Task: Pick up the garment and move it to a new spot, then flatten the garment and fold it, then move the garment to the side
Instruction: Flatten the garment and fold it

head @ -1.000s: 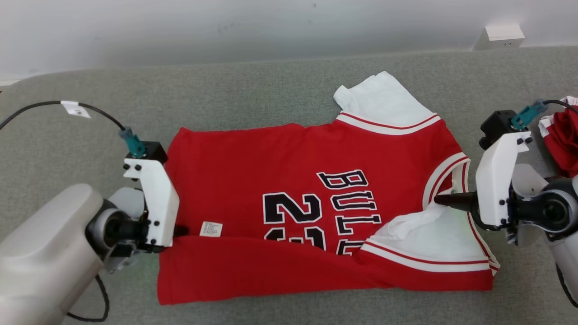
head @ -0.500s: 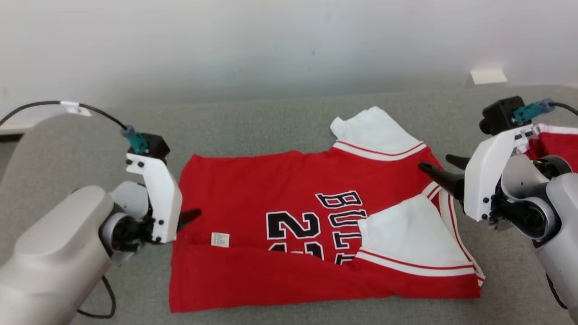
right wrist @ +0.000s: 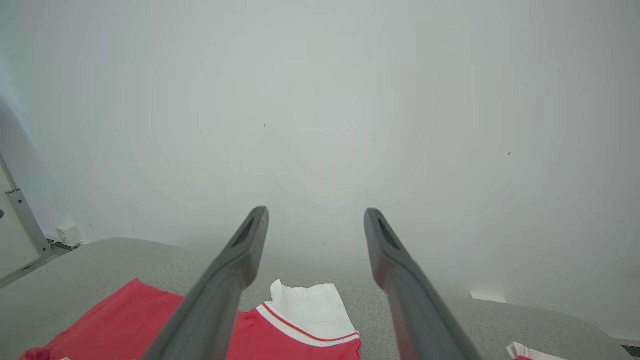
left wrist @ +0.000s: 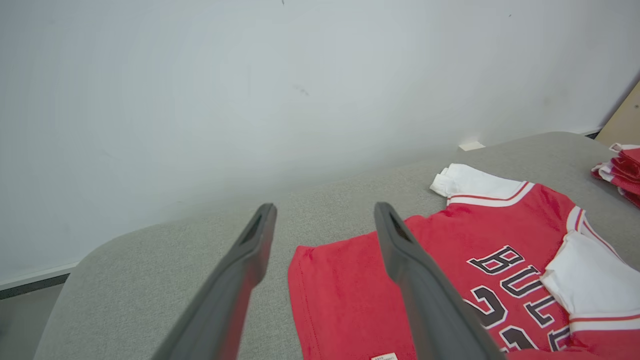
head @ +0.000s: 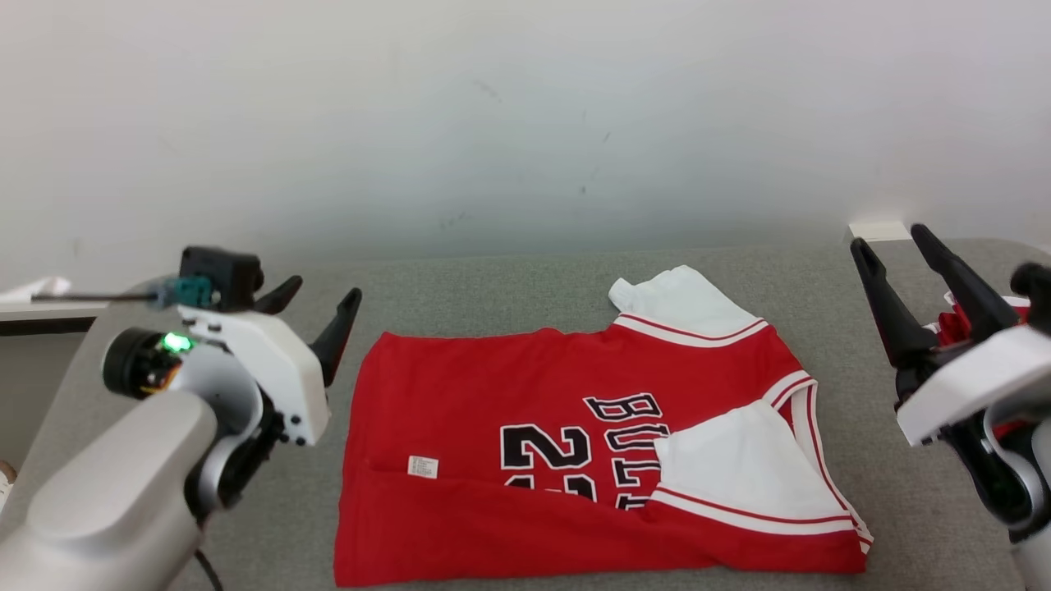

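The garment [head: 509,386], a red jersey with white sleeves and black lettering, lies flat on the grey table [head: 525,287]. Its near long edge is folded over, and one white sleeve [head: 739,460] lies across the lettering. My left gripper [head: 323,289] is open and raised off the table, just left of the garment's hem. My right gripper [head: 887,237] is open and raised to the right of the collar end. Neither one touches the cloth. The left wrist view looks past my open left gripper [left wrist: 324,206] at the garment [left wrist: 450,250]. Below my open right gripper [right wrist: 316,211], the garment [right wrist: 125,320] shows.
A pile of red and white clothes [left wrist: 622,167] sits at the table's far right, partly behind my right gripper [head: 956,324]. A small white box [head: 878,230] stands by the wall. The pale wall runs close behind the table. Bare grey table surrounds the garment.
Both grippers have opened, let go of the garment and lifted back from it with fingers raised. The white sleeve now lies flat. The head camera has tilted up.
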{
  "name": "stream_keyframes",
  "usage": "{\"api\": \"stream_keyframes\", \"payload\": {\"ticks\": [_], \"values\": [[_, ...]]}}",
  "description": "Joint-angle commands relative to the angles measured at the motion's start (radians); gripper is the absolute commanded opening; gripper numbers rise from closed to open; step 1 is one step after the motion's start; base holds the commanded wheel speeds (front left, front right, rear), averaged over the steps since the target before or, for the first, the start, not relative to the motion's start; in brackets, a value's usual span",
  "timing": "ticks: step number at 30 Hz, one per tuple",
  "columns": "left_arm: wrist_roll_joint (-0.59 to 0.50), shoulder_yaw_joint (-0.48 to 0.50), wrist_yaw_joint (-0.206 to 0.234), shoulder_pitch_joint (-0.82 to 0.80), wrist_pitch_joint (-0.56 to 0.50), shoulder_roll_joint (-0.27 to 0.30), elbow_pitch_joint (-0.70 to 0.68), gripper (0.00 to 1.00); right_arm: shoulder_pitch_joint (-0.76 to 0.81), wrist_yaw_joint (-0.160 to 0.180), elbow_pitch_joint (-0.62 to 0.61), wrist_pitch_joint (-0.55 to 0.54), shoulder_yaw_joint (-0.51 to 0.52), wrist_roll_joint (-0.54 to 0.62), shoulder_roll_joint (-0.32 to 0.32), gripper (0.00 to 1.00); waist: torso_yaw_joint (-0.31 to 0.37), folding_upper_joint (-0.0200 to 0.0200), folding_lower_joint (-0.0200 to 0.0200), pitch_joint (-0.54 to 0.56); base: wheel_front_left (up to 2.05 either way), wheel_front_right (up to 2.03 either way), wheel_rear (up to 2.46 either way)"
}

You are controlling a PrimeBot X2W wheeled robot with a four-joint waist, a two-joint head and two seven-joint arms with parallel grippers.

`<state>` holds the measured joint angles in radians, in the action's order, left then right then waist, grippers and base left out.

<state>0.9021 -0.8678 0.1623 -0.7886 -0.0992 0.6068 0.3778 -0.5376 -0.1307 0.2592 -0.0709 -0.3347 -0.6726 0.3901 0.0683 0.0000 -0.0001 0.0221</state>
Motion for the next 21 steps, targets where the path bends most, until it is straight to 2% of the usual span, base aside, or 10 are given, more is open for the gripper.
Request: {"api": "stream_keyframes", "payload": {"ticks": [1,6,13,17,21], "values": [[-0.015,0.005,0.019,0.031,0.034,0.013,-0.028,1.0,0.041,0.0,-0.015,0.028,0.024,0.027,-0.004,1.0,-0.001,0.0,0.0001,0.001,0.0,0.0,0.0],[-0.038,0.037,0.102,0.139,0.167,0.048,-0.133,1.0,0.17,0.0,-0.089,0.104,0.118,0.094,-0.057,1.0,-0.007,0.0,0.0001,0.001,0.0,0.0,0.0],[-0.052,0.065,0.205,0.272,0.271,0.088,-0.287,1.0,0.35,0.0,-0.206,0.167,0.227,0.147,-0.129,1.0,-0.026,0.0,0.0001,-0.008,0.0,0.0,0.0],[-0.049,0.079,0.262,0.351,0.313,0.088,-0.351,1.0,0.428,0.0,-0.245,0.188,0.272,0.164,-0.16,1.0,-0.031,0.0,0.0001,-0.014,0.0,0.0,0.0],[-0.044,0.109,0.297,0.441,0.351,0.056,-0.376,1.0,0.496,0.0,-0.241,0.217,0.301,0.189,-0.18,1.0,-0.032,0.0,0.0001,-0.02,0.0,0.0,0.0]]}}
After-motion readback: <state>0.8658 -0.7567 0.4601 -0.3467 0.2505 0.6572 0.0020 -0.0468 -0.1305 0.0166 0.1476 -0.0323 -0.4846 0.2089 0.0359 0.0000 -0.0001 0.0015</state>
